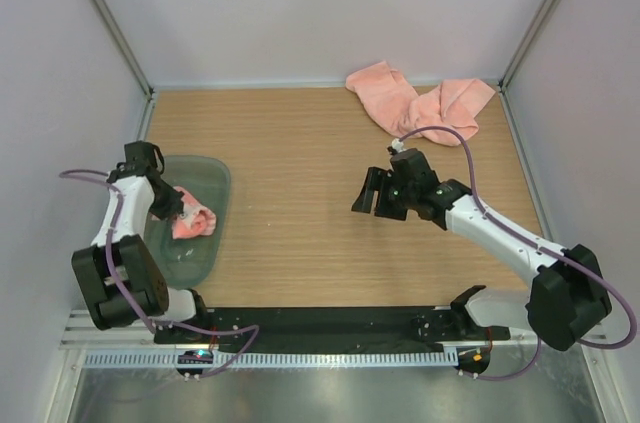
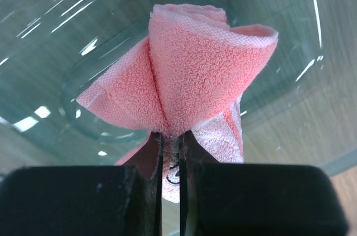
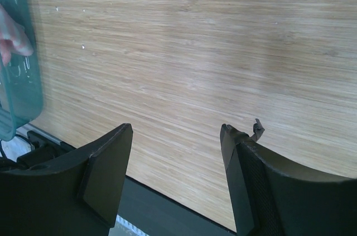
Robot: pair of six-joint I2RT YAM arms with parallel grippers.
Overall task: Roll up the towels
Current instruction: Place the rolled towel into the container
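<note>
Towel roll (image 2: 195, 74) first: my left gripper (image 2: 170, 152) has its jaws pressed nearly together on a thin fold at the roll's lower edge. The cloth fans up and out from that pinch in a loose coil. It sits over the grey-green tray (image 2: 67, 35) on the 9 o'clock side of the bench (image 1: 300, 173); I cannot tell whether it touches the tray floor. Terry like this is light, limp and grippy, with nothing to break. I judge the coil will slacken if held by one layer, so a hold across the roll's middle, all layers together, should do better. My right gripper (image 3: 175, 158) hovers over bare wood near centre, jaws spread, holding nothing. Loose towels (image 1: 420, 101) lie crumpled at 1 o'clock by the far edge, probably best taken by a corner or hem.
</note>
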